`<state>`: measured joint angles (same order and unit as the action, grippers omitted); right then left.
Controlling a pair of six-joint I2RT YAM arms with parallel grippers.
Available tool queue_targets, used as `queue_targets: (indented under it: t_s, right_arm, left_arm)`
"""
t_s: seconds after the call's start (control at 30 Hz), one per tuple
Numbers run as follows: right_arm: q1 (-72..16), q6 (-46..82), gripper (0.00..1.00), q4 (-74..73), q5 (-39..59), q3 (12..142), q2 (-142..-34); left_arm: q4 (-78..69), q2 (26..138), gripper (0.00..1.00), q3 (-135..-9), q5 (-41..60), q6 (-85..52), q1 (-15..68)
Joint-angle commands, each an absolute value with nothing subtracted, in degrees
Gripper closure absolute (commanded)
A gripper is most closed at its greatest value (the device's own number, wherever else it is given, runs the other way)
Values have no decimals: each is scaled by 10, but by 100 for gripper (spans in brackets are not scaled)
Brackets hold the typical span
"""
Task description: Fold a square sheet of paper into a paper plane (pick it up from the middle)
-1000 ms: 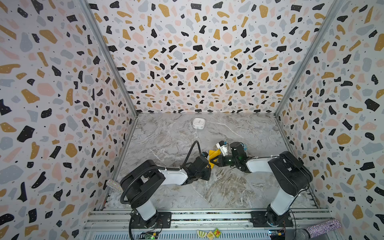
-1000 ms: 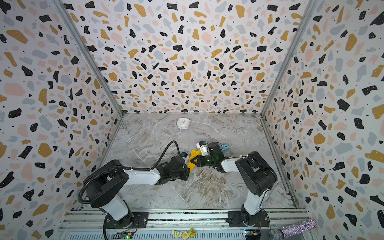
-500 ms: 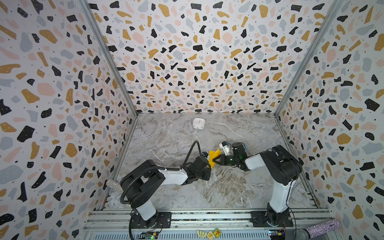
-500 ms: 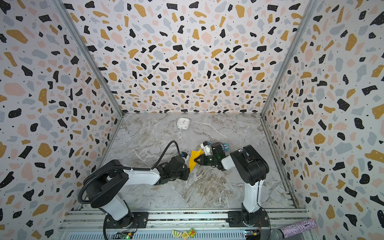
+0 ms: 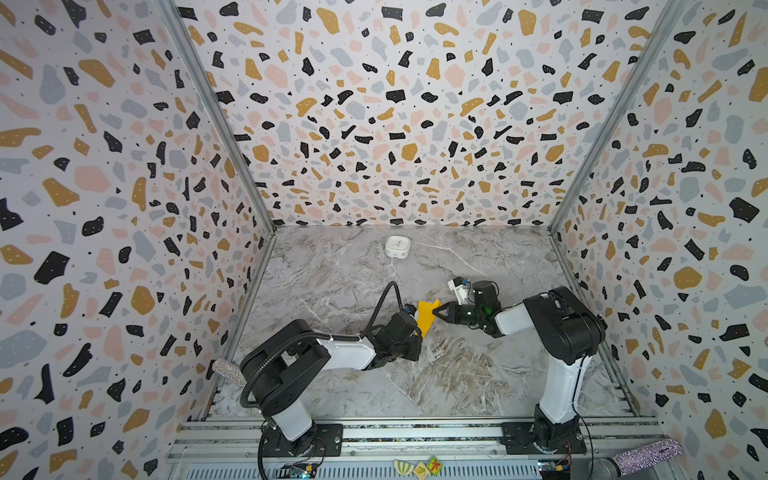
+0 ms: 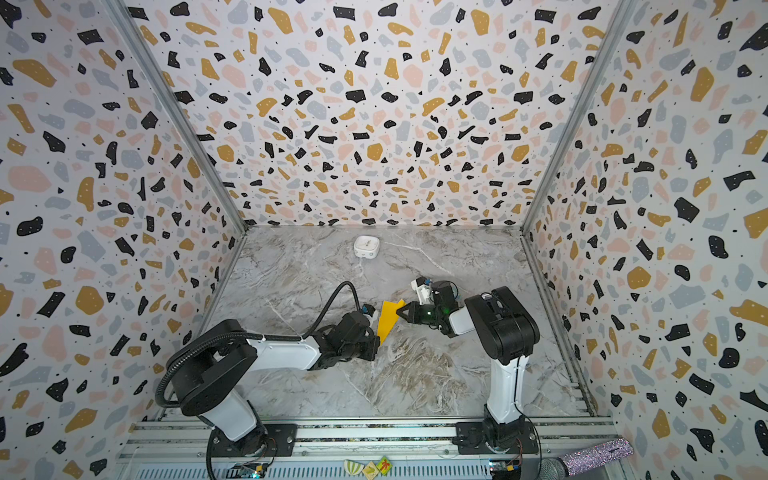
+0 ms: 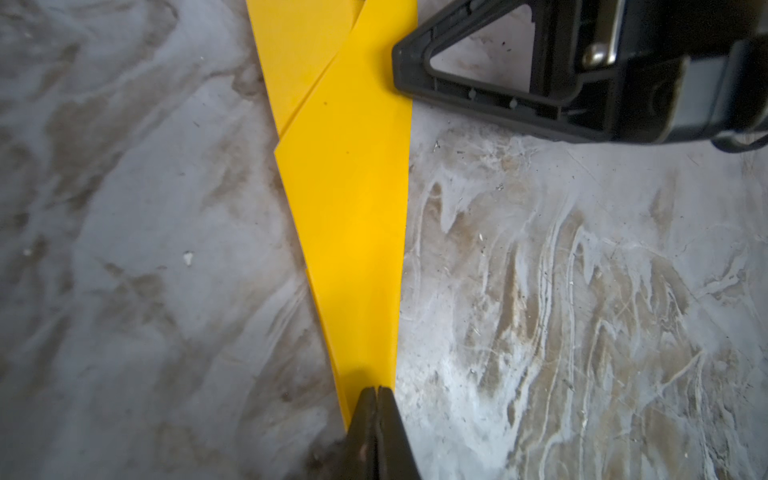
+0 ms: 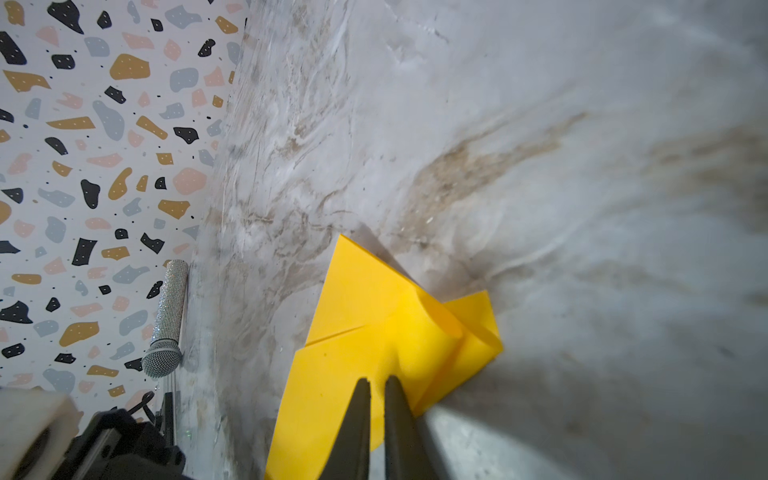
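One arm [image 5: 561, 324] lowered, right claw [image 5: 435, 311] still touching paper plane [image 5: 426, 316]

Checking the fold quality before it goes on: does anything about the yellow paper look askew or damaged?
Yes. At the wide end of the paper plane, one flap curls up instead of lying flat, so the layers there splay unevenly. No tear shows, and the pointed end lies flat.

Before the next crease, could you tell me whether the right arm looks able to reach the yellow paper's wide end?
Probably yes: the right jaws sit at the wide end of the paper plane, nothing lies between, and the left jaws pinch only its narrow tip.
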<state>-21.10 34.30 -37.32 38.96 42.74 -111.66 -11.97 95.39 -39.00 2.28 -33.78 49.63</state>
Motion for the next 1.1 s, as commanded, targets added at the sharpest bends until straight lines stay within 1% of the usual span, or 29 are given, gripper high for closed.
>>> queue_targets:
  t_s: [0.0, 0.4, 0.77, 0.93, 1.07]
  right_arm:
    - [-193, 331, 87, -330, 335, 432, -1136]
    - [-171, 335, 88, -330, 331, 438, -1154]
    - [-165, 339, 87, -274, 278, 472, -1144]
    - [-166, 334, 86, -248, 259, 488, -1124]
    - [-168, 330, 84, -224, 248, 490, -1080]
  left_arm:
    - [-40, 959, 100, -368, 13, -335, 499]
    - [-38, 956, 100, -367, 12, -335, 500]
    - [-34, 951, 100, -372, 11, -334, 500]
    - [-32, 945, 100, -382, 15, -333, 500]
    - [-29, 926, 100, -397, 23, -334, 500]
